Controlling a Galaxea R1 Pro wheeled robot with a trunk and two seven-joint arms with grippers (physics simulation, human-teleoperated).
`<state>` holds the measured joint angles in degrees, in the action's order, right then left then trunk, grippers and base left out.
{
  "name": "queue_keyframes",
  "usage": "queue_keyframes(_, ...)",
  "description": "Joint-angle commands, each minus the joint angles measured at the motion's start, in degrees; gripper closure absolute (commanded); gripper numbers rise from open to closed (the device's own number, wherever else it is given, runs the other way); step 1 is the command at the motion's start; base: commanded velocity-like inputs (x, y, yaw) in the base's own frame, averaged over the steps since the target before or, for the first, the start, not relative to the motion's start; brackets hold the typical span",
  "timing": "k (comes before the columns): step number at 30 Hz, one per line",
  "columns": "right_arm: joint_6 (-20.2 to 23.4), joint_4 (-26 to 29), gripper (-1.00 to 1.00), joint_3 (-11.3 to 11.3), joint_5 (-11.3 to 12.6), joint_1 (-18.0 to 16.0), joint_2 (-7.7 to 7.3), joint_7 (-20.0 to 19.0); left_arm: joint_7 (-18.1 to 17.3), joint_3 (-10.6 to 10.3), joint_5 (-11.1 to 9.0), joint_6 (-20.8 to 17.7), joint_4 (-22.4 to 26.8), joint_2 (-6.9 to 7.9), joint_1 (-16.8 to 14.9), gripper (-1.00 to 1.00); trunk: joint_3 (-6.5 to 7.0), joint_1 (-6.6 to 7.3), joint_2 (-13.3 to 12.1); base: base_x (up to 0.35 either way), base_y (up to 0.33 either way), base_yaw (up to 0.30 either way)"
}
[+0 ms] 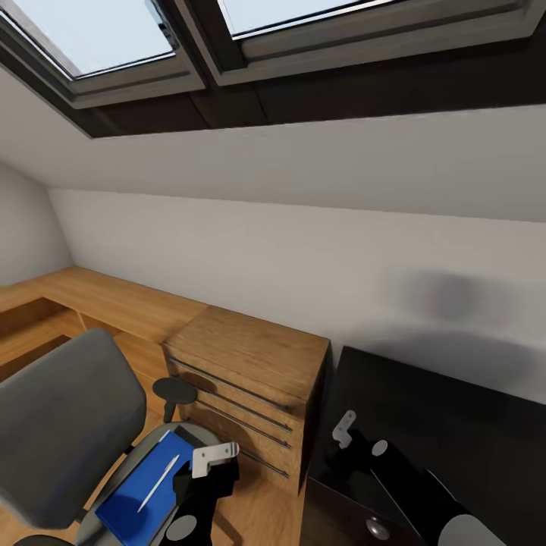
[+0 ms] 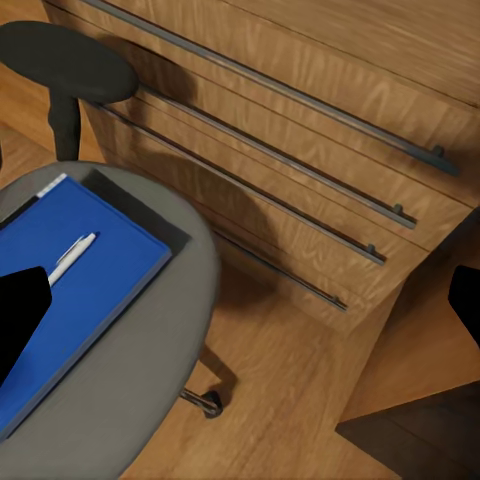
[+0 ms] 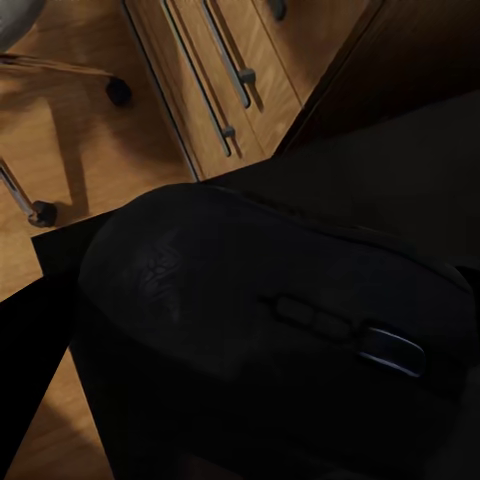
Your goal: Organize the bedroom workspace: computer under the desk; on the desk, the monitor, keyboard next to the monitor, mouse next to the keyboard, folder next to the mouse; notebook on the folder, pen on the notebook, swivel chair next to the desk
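So the left claw is hanging just past the chair seat's right edge, fingers spread with nothing between them. On the seat lies the folder, bright blue, with the pen lying on top of it. From the left wrist cam the folder sits flat with the pen near its upper edge, and the oak drawers stand just beyond the seat.

Right claw is over the worktop at about 5 o'clock in the head view. The right wrist cam has the mouse huge and dark right under it, near the worktop's corner. Can't tell whether that claw is pinching it or spread.
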<state>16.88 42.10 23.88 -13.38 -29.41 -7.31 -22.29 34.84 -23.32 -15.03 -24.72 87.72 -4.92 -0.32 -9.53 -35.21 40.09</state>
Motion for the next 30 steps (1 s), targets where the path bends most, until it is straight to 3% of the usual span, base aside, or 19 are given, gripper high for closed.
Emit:
queue_keyframes(1,0.20,0.14,1.00,0.11,-0.60,-0.03,-0.05,-0.27,0.43,-0.06,-0.43,-0.16,0.10,0.00,-0.03,-1.00,-0.09,-0.02,0.08,0.000,0.000,0.000)
queue_keyframes(16,-0.02,0.08,1.00,0.11,-0.60,-0.03,-0.07,-0.40,0.44,-0.06,-0.40,-0.16,0.16,0.00,-0.03,-1.00,-0.09,-0.02,0.08,0.000,0.000,0.000)
queue_keyframes(17,-0.01,0.10,-1.00,0.11,-0.60,-0.03,-0.07,-0.41,0.44,-0.06,-0.40,-0.16,0.16,0.00,-0.03,-1.00,-0.09,-0.02,0.08,0.000,0.000,0.000)
queue_keyframes(30,0.00,0.17,-1.00,0.11,-0.60,-0.03,-0.06,-0.47,0.46,-0.06,-0.35,-0.16,0.17,0.00,-0.03,-1.00,-0.09,-0.02,0.08,0.000,0.000,0.000)
